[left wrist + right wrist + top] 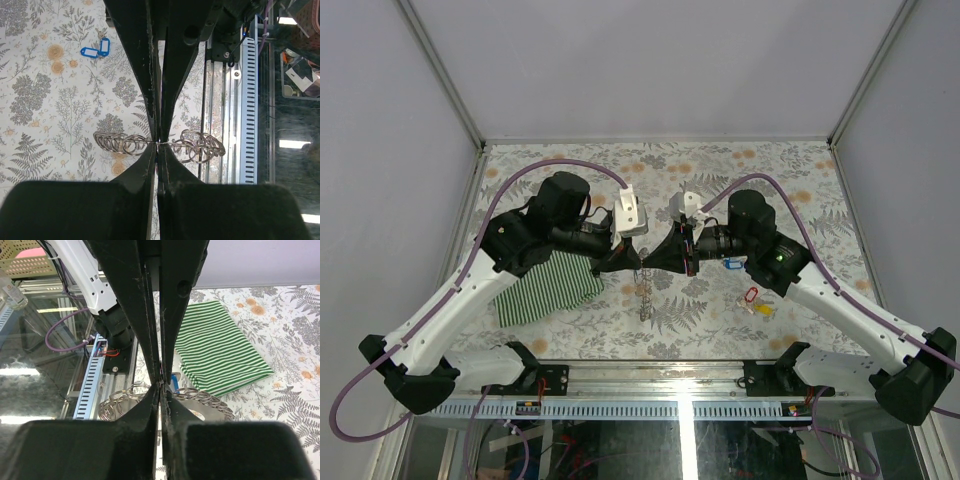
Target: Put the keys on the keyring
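We think the job has hardly begun: only a blue key hangs on the keyring (120,143) yet, so the others are left to put on. The left end effector (157,142) is pressed tight together, pinching the thin wire of the keyring, and loops stick out on both sides of its tips. The right end effector (161,382) meets it nose to nose, pressed together too and, as far as we can tell, pinching the same keyring. The keyring is shiny silver metal, a floppy row of round loops that droops below the tips. Two blue keys (95,50), a red key (750,295) and a yellow key (763,308) lie on the flowery bench (40,100), behind the right end effector and well apart from it; they are little smooth plastic tags. A soft green striped cloth (220,347), folded flat, lies behind the left end effector
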You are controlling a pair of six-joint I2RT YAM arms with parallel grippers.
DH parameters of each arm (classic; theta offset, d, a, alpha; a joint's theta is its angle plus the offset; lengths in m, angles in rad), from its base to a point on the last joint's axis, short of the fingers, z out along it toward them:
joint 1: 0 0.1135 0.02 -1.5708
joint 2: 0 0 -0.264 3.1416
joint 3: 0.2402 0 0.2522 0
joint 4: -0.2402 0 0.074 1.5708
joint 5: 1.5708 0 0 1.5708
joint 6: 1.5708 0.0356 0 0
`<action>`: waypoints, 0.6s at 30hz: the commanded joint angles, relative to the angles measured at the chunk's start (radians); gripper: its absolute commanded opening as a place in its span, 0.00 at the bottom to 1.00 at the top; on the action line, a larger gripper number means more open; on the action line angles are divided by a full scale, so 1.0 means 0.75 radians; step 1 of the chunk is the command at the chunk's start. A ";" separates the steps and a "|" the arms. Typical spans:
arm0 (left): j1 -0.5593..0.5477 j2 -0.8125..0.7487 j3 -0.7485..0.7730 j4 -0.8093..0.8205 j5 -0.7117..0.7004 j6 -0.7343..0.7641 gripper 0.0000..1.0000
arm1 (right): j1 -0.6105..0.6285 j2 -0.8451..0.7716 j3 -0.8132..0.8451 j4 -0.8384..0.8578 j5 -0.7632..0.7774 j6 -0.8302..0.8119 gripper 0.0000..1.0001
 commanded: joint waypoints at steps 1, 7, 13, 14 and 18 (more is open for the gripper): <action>-0.006 -0.011 0.049 0.052 0.011 0.018 0.00 | 0.008 0.021 0.052 0.032 -0.007 -0.016 0.00; -0.007 -0.045 0.016 0.098 0.002 -0.001 0.13 | 0.008 -0.005 0.048 0.102 0.001 0.051 0.00; -0.006 -0.156 -0.078 0.241 0.000 -0.057 0.31 | 0.007 -0.043 0.054 0.190 -0.012 0.139 0.00; -0.006 -0.178 -0.095 0.282 0.008 -0.068 0.32 | 0.007 -0.050 0.053 0.202 -0.014 0.150 0.00; -0.006 -0.270 -0.193 0.426 0.037 -0.124 0.32 | 0.008 -0.082 0.054 0.251 -0.015 0.187 0.00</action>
